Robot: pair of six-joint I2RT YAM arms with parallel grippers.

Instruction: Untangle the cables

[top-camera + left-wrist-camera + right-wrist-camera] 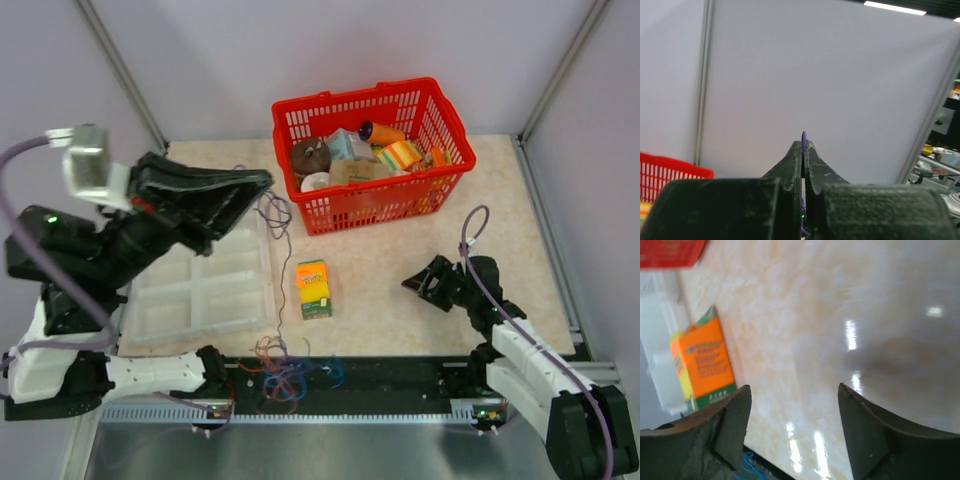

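Left wrist view, left end effector clenched on cable, mostly hidden, right end effector released.

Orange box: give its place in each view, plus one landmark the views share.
Top external: the box stands mid-table, right of the tray, nearer than the basket.
Left wrist: not in it.
Right wrist: the box lies at the left, beside the tray.
Shared landmark: the red basket, lower left in left wrist, top left corner in right wrist.
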